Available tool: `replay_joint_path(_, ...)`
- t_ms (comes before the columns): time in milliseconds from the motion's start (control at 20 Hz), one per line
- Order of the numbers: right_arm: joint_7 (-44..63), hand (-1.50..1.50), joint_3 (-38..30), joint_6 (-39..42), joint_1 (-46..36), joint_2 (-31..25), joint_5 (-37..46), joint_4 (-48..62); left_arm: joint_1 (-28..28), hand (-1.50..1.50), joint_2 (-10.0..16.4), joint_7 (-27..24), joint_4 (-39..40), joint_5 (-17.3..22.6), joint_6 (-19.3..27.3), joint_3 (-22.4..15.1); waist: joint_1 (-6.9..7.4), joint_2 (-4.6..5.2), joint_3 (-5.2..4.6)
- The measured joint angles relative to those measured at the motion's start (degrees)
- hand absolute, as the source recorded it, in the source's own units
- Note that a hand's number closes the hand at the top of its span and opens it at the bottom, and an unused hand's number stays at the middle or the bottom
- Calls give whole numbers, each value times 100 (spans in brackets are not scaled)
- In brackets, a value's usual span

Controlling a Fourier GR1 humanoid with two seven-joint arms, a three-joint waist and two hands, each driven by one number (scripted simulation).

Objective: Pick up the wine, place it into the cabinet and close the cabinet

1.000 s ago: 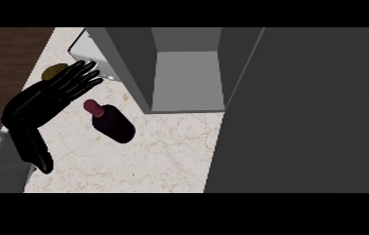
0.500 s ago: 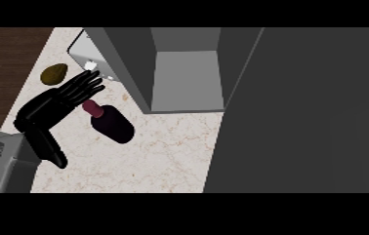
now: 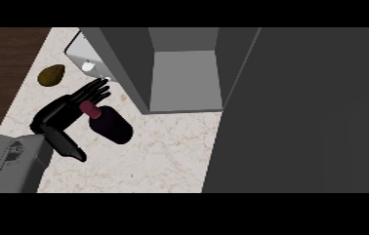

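Because the big dark cabinet door (image 3: 302, 112) fills the whole right side of my view, whatever lies behind it is hidden, and my right hand shows nowhere; my grey left forearm (image 3: 22, 163) is cut off at the lower left corner. Beside the cabinet's (image 3: 184, 80) left wall a pale panel (image 3: 83, 53) with small bright spots peeks out, and I cannot tell what it is, nor can I name the small olive-brown lump (image 3: 51, 75) near the counter's (image 3: 158, 151) left edge. My left hand (image 3: 61, 116) is on the left of the counter, its fingers (image 3: 97, 88) straight and a little apart, pointing up toward that wall, with nothing curled round anything. The wine (image 3: 112, 127) sits just right of my palm: a dark, almost black-purple rounded body with a reddish-pink top that points up-left and overlaps my fingers, though I cannot tell whether they touch it, or whether the bottle stands or lies from this steep angle. It is outside the open cabinet, near its front left corner
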Motion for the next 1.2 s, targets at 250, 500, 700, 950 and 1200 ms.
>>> replay_joint_path(250,-1,-150,33,-83,-109,-81,-15,14,-196,-150,-42,-601,627,-473,420,-177,-39,8,-4)
replay_joint_path(500,-130,-150,195,-190,-108,-154,-22,41,-345,-150,9,-1141,1274,-789,705,-367,-85,16,-8)
replay_joint_path(700,-169,-150,170,-243,-133,-233,-48,66,-516,-150,-106,-1244,1737,-885,762,-562,-94,22,-7)
replay_joint_path(950,-288,-150,208,-325,-108,-332,-68,69,-536,-150,-133,-1403,2114,-946,734,-782,-115,20,-9)
replay_joint_path(1200,-319,-150,215,-386,-109,-445,-90,74,-620,-150,-132,-1579,2399,-1012,786,-969,-114,21,-11)
